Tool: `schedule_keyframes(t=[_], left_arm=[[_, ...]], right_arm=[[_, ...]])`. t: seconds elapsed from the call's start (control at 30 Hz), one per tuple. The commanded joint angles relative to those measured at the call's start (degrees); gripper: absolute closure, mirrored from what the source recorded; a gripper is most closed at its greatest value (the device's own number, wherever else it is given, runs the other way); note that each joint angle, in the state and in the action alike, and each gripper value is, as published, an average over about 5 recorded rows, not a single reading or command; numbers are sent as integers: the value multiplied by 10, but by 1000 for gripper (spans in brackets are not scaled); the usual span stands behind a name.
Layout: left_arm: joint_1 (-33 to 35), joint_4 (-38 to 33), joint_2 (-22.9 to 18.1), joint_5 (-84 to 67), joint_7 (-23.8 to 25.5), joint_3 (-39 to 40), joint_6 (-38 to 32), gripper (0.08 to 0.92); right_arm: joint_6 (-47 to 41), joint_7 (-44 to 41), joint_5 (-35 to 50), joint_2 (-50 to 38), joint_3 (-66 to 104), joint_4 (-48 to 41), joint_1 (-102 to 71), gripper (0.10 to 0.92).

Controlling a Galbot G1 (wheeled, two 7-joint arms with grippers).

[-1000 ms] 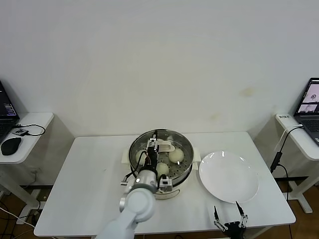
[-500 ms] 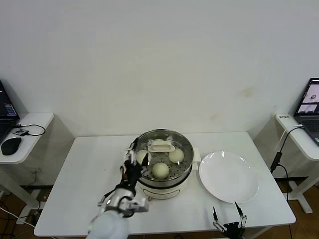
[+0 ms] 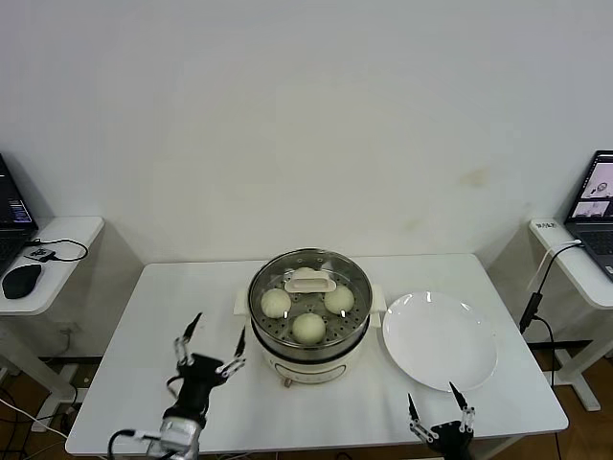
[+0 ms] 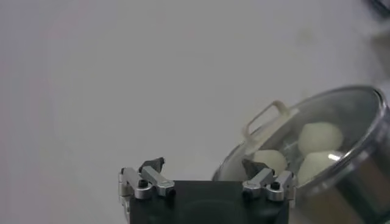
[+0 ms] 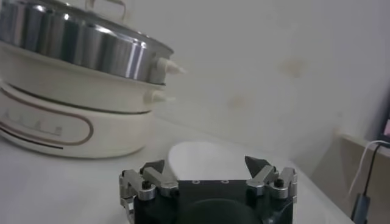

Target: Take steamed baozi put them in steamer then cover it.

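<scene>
One steamer (image 3: 308,331) stands near the middle of the white bench (image 3: 144,335), and its one cover (image 3: 309,297) sits flat on top, the cream handle toward twelve o'clock. Through the glass I count three baozi (image 3: 308,327) clearly: one at six o'clock, one at nine, one at three. Whether a fourth lies under the handle I cannot tell.

At three o'clock from the steamer lies one white plate (image 3: 439,339), just beside the base, nothing on it.

Two hands show. The left hand (image 3: 209,349) hovers at about eight o'clock from the steamer, near it but apart, fingers spread wide and holding nothing. Its own wrist camera looks past the spread fingers at the lidded pot with the buns inside. The right hand (image 3: 439,418) is parked low at the bench's front edge, at about five o'clock from the steamer, just in front of the plate, fingers also spread and empty.

Off the bench, a side table on each flank carries a laptop (image 3: 596,206); the left one also holds a black mouse (image 3: 21,280).
</scene>
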Motion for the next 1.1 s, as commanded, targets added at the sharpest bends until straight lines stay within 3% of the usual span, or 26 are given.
schedule_keyframes(t=[0.03, 0.33, 1.1], left_arm=[[113, 21, -44, -206, -52, -68, -67, 177], [132, 40, -85, -162, -28, -61, -98, 177], [167, 12, -122, -156, -10, -56, -60, 177]], right_arm=[[-109, -37, 111, -76, -5, 66, -36, 203], [-142, -39, 126, -98, 0, 88, -42, 202], [-132, 27, 150, -101, -69, 71, -21, 203]])
